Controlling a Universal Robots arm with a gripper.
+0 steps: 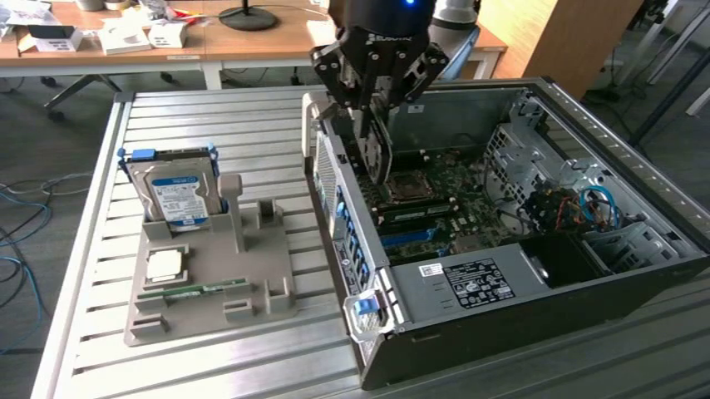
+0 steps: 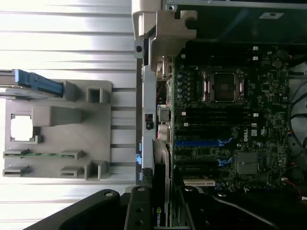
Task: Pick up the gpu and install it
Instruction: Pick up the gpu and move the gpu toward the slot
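My gripper (image 1: 375,104) is shut on the gpu (image 1: 377,148), a thin dark card that hangs on edge, straight down from the fingers. It hovers just inside the open computer case (image 1: 621,166), close to the case's rear wall and above the motherboard (image 1: 444,195). In the wrist view the gpu (image 2: 160,182) appears edge-on between my gripper (image 2: 160,203) fingers, a small logo on its edge. It is held crosswise to the expansion slots beside the blue slot (image 2: 201,143). Its lower edge is still above the board.
A grey parts holder (image 1: 211,274) stands on the slatted table at the exterior view's left. It carries an upright hard drive (image 1: 178,191), a processor chip (image 1: 165,264) and a memory stick (image 1: 205,289). Desks with clutter stand behind.
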